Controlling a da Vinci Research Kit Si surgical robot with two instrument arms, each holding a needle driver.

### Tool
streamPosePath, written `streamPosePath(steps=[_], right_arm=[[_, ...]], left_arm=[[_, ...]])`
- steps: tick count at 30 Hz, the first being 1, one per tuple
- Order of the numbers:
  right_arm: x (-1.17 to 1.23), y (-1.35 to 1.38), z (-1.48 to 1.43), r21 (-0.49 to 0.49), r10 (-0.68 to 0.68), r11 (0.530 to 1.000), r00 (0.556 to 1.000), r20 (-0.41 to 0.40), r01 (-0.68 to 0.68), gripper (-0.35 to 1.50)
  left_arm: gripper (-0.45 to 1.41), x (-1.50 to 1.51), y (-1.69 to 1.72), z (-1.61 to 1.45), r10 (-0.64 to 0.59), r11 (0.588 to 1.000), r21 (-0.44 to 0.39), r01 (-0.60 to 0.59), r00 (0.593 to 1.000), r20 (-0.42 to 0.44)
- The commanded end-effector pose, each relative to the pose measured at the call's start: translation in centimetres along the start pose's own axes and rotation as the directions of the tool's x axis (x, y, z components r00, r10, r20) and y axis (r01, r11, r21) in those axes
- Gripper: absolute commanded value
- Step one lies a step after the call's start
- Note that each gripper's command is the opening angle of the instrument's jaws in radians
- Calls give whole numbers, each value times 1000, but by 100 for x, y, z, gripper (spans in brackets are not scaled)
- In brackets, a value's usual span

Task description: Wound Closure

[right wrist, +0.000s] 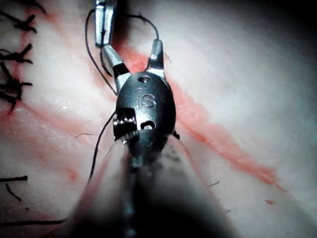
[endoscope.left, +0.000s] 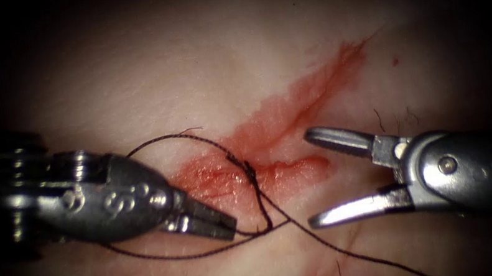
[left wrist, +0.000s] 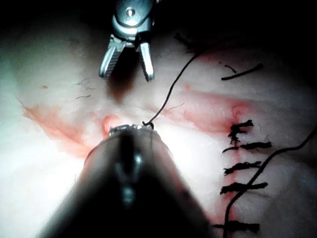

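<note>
Dark braided thread loops over the pale pork tissue in the endoscope view, knotted at the red-stained cut; the grey steel left tool, at eight o'clock of the knot, has its jaws clamped on the thread, while the silver right tool, at three o'clock, gapes wide, holding nothing. Left wrist view: right tool parted, dark tied stitches along the cut. Right wrist view: right tool splayed.

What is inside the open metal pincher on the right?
Nothing. The right end effector is open and holds nothing; between its jaws shows bare tissue. The thread passes beside its lower jaw. The left end effector, shut, holds the thread.
</note>
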Motion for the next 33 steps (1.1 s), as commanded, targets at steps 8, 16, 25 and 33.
streamPosePath(steps=[8, 16, 25, 33], right_arm=[[-1, 3, 8, -1, -2, 1000, 1000, -2, 2, 89], [-37, -6, 34, -22, -88, 996, 996, 16, 88, 115], [-50, -8, 66, -39, -287, 957, 957, 40, 289, 123], [-28, -8, 74, -45, -292, 955, 956, 40, 293, 121]], left_arm=[[-45, 2, -8, -10, -48, 999, 9, 48, 999, 3], [-45, 5, -13, -55, -82, 995, 66, 81, 997, 4], [-45, 6, -8, -59, -104, 992, 78, 102, 994, 23], [-45, -2, -7, -46, -101, 992, 74, 98, 994, 38]])
